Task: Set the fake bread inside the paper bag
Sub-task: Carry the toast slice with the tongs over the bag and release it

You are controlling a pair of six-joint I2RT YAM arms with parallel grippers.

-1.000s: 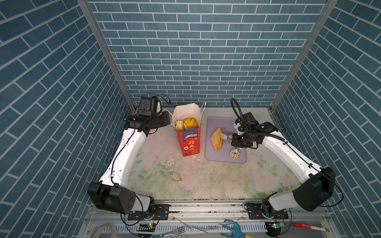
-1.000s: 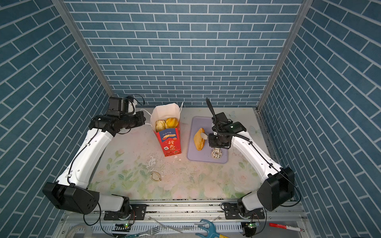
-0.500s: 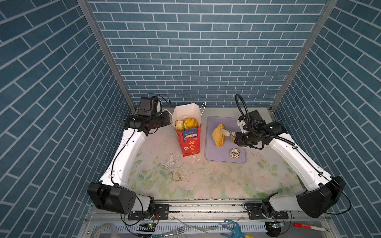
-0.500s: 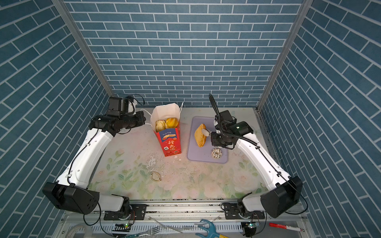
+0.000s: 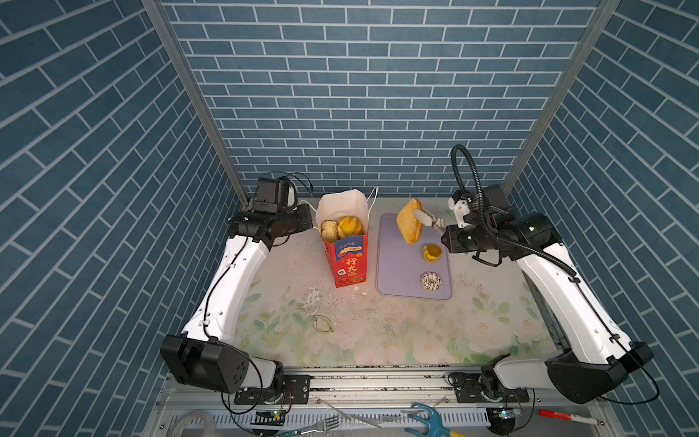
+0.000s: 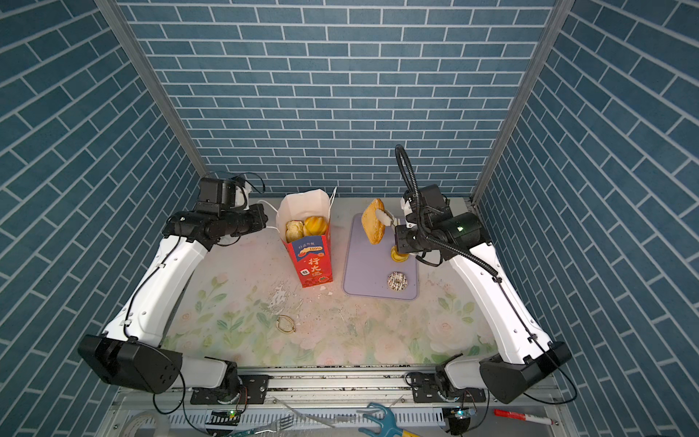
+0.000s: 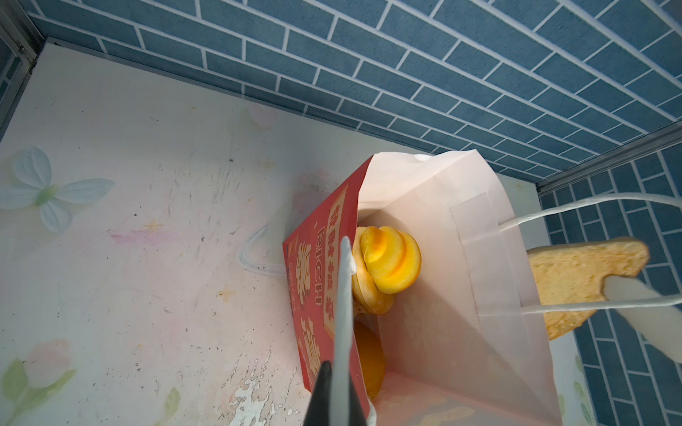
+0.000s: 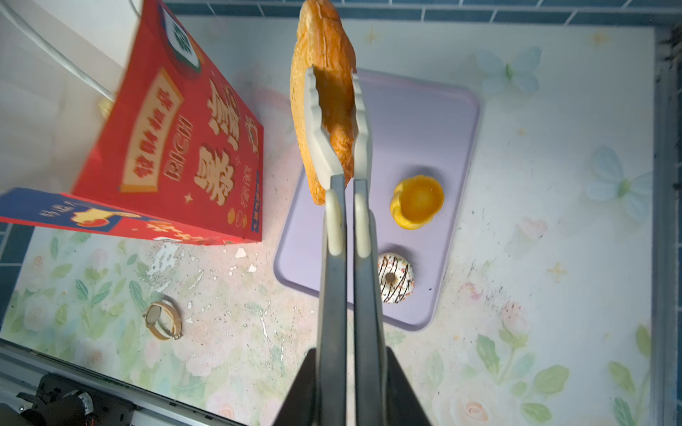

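- Two bits of bread sit on the lilac tray [image 5: 401, 272]: a little yellow bun [image 5: 432, 252] around the middle and a white doughnut [image 5: 431, 282] with dark drizzle nearer the front end, a gap between them.
- My right pincer [image 8: 334, 77] is pinching the big loaf [image 8: 324, 44], one finger on each broad face, so the thing hangs on edge up in the air.
- Seen in a top view, that loaf [image 6: 372, 227] is over the far end of the tray, lifted clear of it, just to the right of the paper bag [image 6: 314, 265] and not inside it.
- The red bag stands upright on the desk [image 5: 416, 333] with its mouth open, just beside the tray's left edge, with a thin strip of desk showing between them.
- Down in the bag there's a yellow twist bun [image 7: 391, 265] with a paler bun [image 5: 329, 230] right next to it, both below the rim.
- My left pincer [image 7: 345, 243] is pressed together and lies along the bag's red wall at the rim. Honestly I can't tell whether any paper is caught between the fingers.
- Random extra: a wristwatch [image 8: 164, 321] lies flat on the desk in front of the bag, well apart from it and from the tray.
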